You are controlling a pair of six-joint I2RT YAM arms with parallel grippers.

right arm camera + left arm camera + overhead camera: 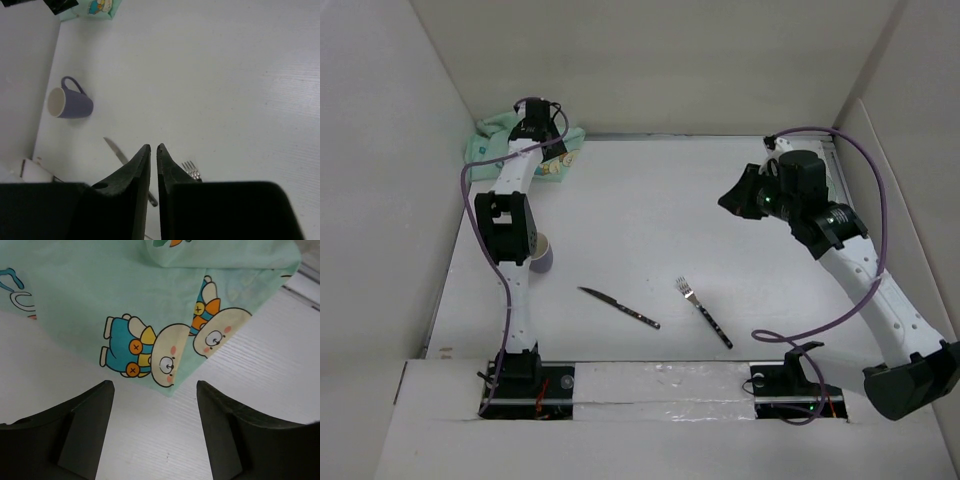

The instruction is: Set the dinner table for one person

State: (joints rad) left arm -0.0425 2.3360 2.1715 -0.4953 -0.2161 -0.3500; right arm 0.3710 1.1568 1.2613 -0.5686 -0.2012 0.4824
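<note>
Two YAM arms work over the white dinner table (650,210), which fills the floor of a walled bay. At far L, the left gripper (155,390) hovers low over the corner of a mint-green cartoon-print placemat (100,285), fingers (90,425) spread wide w/ nothing between them. The cloth lies rumpled and partly folded in the table's far-left corner, one printed edge doubled over itself; the wrist view shows its pointed corner resting on bare tabletop just ahead of the open jaws.

At R, the right gripper (153,147) hangs raised above the table's right half, well apart from every item. Its fingers are drawn nearly together, only a thin slit between the tips, gripping nothing.

A lavender mug (70,103) w/ white interior sits by the table's left edge, partly hidden behind the left arm in the top view. Near the front centre lie a knife (618,307) and, to its right, a fork (703,312), apart and at different slants, both w/ dark handles angled toward the near right.
</note>
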